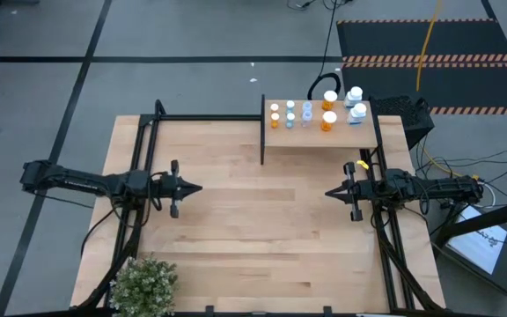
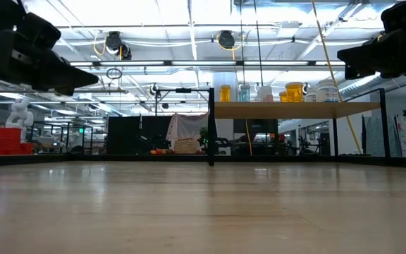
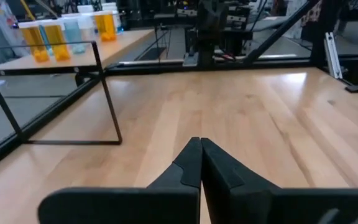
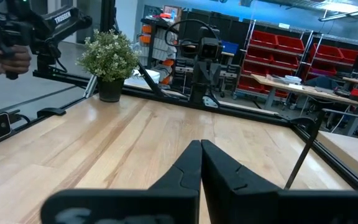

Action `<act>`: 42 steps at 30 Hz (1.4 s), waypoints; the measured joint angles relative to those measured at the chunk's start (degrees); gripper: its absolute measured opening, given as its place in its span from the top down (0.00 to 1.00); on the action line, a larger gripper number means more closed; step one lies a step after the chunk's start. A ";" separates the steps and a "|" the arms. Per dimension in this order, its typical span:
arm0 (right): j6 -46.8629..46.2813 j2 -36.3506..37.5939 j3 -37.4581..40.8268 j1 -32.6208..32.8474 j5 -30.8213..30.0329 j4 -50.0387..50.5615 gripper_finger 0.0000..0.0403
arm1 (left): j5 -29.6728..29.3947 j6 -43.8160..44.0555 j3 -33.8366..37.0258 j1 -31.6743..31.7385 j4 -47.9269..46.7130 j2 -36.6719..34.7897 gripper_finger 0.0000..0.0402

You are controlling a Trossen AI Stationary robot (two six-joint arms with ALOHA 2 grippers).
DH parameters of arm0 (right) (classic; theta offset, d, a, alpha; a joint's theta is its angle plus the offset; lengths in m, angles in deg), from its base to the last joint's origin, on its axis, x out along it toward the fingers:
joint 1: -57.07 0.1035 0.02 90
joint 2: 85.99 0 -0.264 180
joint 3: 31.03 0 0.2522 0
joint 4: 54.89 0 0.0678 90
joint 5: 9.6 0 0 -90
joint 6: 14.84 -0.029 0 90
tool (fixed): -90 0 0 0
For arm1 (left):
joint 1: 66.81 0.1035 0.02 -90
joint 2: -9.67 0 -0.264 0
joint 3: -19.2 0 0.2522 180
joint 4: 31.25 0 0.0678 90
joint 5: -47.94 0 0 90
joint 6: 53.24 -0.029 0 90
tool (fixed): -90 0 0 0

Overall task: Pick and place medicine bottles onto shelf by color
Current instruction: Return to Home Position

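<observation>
- My left gripper (image 1: 198,187) hangs over the left half of the table (image 1: 262,238), tips pointing toward the table's middle. Its fingers are pressed together and hold nothing.
- A potted plant (image 1: 143,282) stands at the near left corner of the table, well apart from both of my grippers.
- The shelf (image 1: 299,137) is a raised light-wood panel at the far edge of the table, right of centre. It has a black upright at its left end and carries every medicine bottle in view.
- Count on the shelf, left to right:
  - two small orange bottles (image 1: 275,109)
  - four small pale blue bottles (image 1: 290,107), set as two pairs
  - two large orange bottles (image 1: 329,121)
  - two large pale blue bottles (image 1: 357,112)
- That makes ten bottles, all upright with white caps on. I cannot tell what is inside them.
- The shelf lies well apart from my left gripper, farther back and to the right.
- My right gripper (image 1: 328,192) hangs over the right half of the table, tips pointing toward the middle. Its fingers are pressed together and empty.
- The shelf's near edge lies near my right gripper, on its far side. The front large orange bottle is closest to the tips, with no contact.
</observation>
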 joint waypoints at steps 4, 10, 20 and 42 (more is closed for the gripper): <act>-0.01 0.00 0.00 0.00 0.00 0.00 1.00 | 0.04 0.31 0.00 0.02 -4.78 -5.04 1.00; 0.00 0.00 0.00 0.00 0.00 0.00 1.00 | 0.06 -0.04 -0.02 0.04 -10.69 -13.15 1.00; -0.01 0.00 0.00 0.02 0.00 0.00 1.00 | 2.19 -1.52 -0.15 0.04 -16.99 -24.34 0.99; -0.01 -0.02 0.00 0.01 0.00 0.00 1.00 | 2.65 -2.76 0.00 0.04 -16.00 -24.88 0.99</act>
